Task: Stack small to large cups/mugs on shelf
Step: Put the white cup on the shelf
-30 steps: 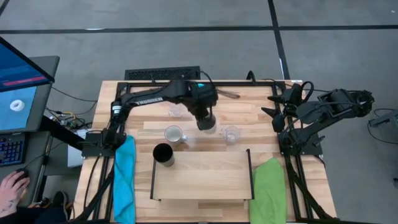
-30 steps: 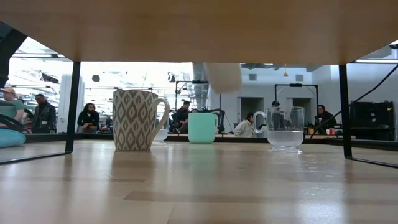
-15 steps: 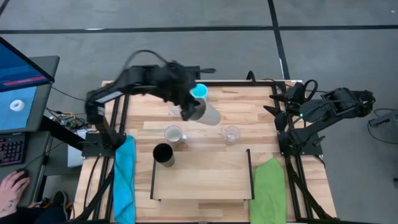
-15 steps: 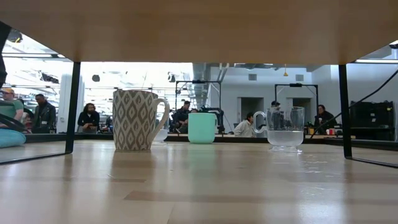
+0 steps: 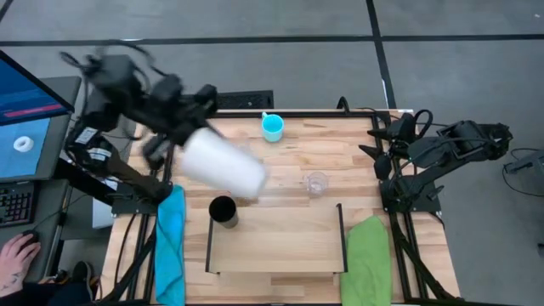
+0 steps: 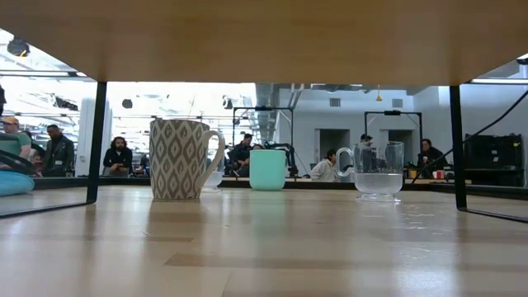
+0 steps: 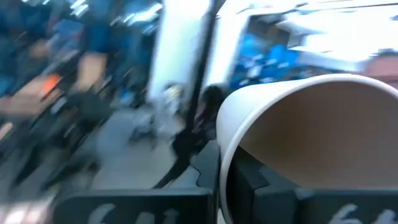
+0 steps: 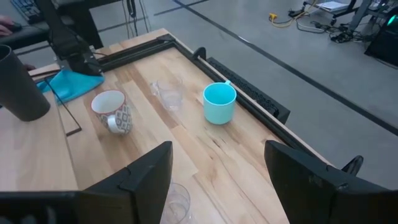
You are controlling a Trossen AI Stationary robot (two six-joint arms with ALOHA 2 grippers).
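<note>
The pale cup with a tan inside [image 5: 223,166] is in the air, not on the light-wood shelf with thin black rails [image 5: 272,242]. In the high view it hangs at centre left, above the counter's left part. The left pincer [image 5: 180,134] is closed on its wall, one finger inside the rim.

We judge the risks as follows:
- The cup lies tilted well over and is held by the rim alone, so a fast swing could let it twist or slip out.
- It would then fall onto the black tumbler [image 5: 223,211] just below it in the frame, or onto the white mug with a grey diamond pattern [image 8: 112,111], which the cup hides from above.
- On the way down to the shelf it could catch the black rail or knock the tumbler beside the shelf's upper-left corner.

The right pincer [image 8: 217,180] waits at the right edge with its fingers wide apart and nothing in them.

On the wooden counter [image 5: 340,153] stand a turquoise handled mug [image 5: 272,127] at upper centre and a clear glass [image 5: 316,183] at centre right. A second clear glass [image 8: 169,93] stands near the turquoise mug. A blue cloth [image 5: 170,238] hangs at the lower left and a green cloth [image 5: 367,246] at the lower right.

Around it are grey floor, a monitor [image 5: 25,119] at far left, and a person's hand [image 5: 17,255] at the lower-left corner. In the low view, people sit in the room behind.
</note>
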